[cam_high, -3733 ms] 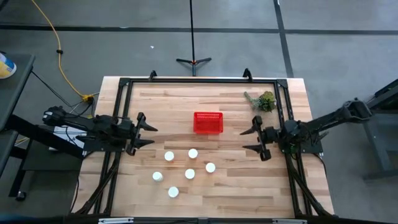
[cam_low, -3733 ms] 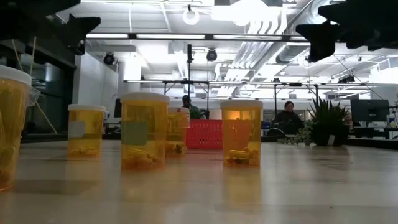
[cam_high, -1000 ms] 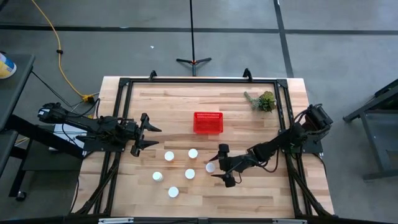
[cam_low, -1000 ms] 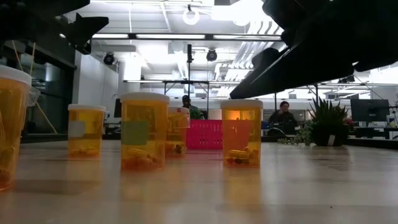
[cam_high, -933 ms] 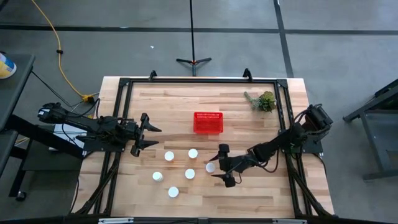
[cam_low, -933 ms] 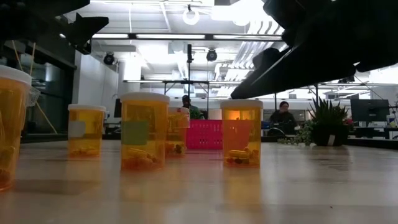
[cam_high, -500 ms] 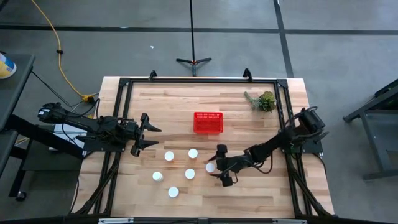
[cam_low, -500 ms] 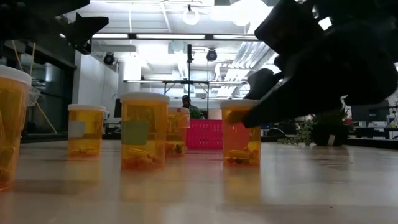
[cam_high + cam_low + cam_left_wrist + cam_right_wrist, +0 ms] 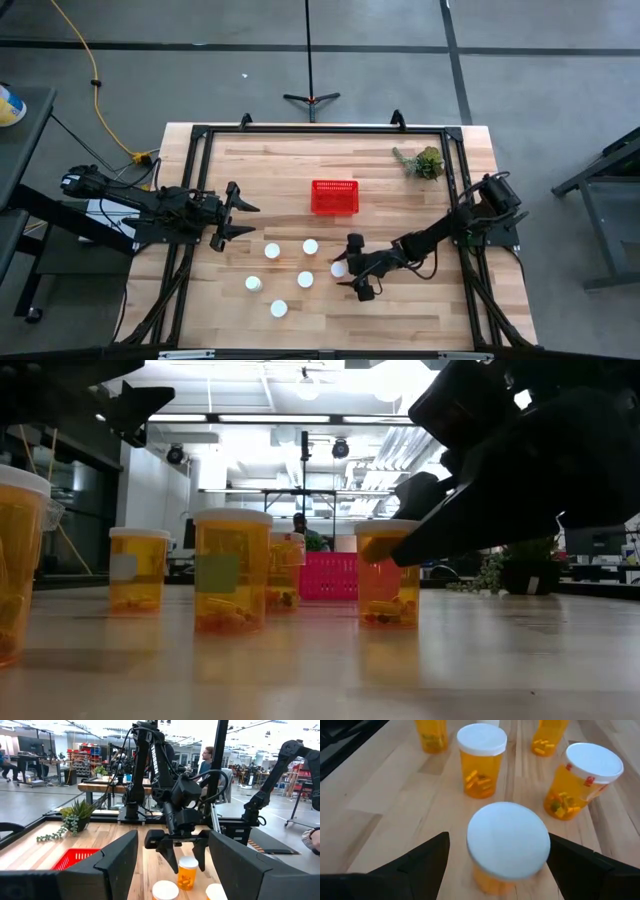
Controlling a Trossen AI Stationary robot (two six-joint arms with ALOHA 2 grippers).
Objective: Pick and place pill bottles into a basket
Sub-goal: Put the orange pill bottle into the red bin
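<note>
Between right gripper (image 9: 353,268) spread jaws: amber pill bottle (image 9: 507,845) w/ white cap, prob. untouched; left jaws spread.

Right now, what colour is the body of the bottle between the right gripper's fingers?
Translucent amber-orange under a white cap; the pill bottle shows best in the right wrist view.

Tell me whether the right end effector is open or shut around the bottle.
Open. The right end effector has its fingers spread either side of the pill bottle, which stands upright, capped, on the table.
</note>
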